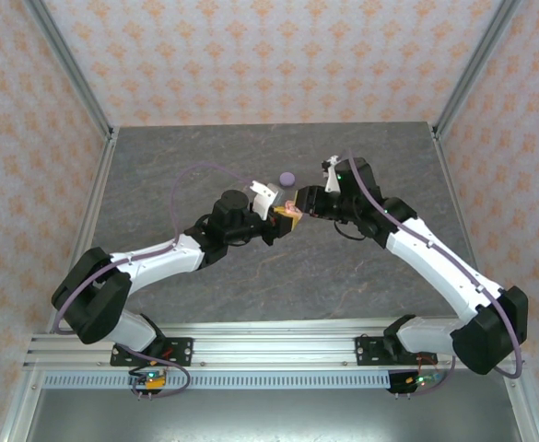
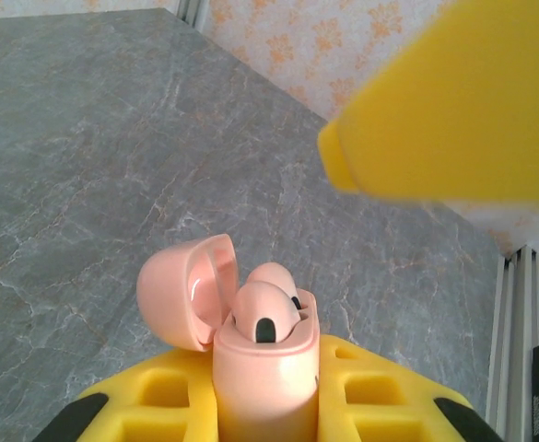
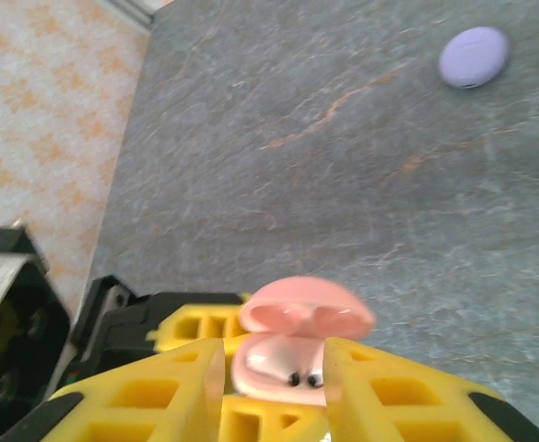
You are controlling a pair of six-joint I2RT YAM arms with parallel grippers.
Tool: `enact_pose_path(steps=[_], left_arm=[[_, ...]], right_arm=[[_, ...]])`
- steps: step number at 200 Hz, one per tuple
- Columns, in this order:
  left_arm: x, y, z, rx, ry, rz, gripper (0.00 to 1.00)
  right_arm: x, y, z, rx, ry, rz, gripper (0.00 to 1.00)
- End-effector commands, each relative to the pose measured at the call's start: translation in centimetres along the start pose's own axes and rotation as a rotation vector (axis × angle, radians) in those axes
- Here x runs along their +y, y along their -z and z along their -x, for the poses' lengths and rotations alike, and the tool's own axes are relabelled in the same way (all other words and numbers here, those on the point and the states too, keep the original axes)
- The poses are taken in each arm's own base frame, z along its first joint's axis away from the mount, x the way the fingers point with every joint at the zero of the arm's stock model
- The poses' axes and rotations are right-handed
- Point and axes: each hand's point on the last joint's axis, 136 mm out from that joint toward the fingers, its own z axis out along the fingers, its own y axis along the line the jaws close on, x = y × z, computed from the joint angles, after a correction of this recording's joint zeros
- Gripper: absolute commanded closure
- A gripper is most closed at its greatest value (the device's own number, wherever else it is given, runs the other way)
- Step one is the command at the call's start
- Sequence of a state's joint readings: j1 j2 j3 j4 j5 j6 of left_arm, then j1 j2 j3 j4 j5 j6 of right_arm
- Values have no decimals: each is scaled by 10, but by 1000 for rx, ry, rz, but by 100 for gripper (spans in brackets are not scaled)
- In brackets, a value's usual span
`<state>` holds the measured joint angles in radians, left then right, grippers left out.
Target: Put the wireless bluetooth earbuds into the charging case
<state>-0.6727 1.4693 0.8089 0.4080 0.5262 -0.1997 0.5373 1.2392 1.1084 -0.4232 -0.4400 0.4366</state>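
left tool (image 2: 267, 410) clamped on the pink charging case (image 2: 264, 373), which stands upright between its yellow fingers (image 2: 122, 405) above the table (image 2: 85, 138). right tool (image 3: 274, 368) with fingers apart, both short of the case, no grip visible. in the left wrist view one of its fingers hangs blurred at 1 o'clock from the case, clear of it. in the top view the tools meet tip to tip near the table's middle, the right tool at 3 o'clock of the left. two pale pink earbuds (image 2: 262, 313) sit side by side in the case, rounded heads up, each with a small dark spot. the lid (image 2: 186, 285) stands open toward 9 o'clock, its glossy inside showing. the earbud stems are hidden inside the case, and the case's base is cut off by the frame edge. a rounded lilac case (image 3: 473, 56) lies on the table well apart, at 12 o'clock from the tools in the top view.
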Motion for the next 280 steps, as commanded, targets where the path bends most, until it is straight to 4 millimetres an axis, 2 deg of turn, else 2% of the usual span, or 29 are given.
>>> enact_pose_path(steps=[1,29,62,94,123,175,280], left_arm=[[-22,14,14,-31,-100,-75,93],[-38,24,13,-25,-183,-133,91],[-54,31,7,31,-276,-181,91],[-61,31,1,82,-325,-197,91],[-60,28,0,91,-329,-191,91],[-53,21,3,99,-328,-156,92],[-31,12,6,107,-317,-38,93]], right_arm=[[-10,11,14,-30,-32,-37,66],[-19,5,11,38,-44,-53,71],[-7,-4,4,129,-44,16,82],[-2,-8,4,144,-55,49,85],[1,-11,1,170,-65,66,86],[0,-23,-16,253,-114,103,89],[9,-22,-34,297,-79,137,91]])
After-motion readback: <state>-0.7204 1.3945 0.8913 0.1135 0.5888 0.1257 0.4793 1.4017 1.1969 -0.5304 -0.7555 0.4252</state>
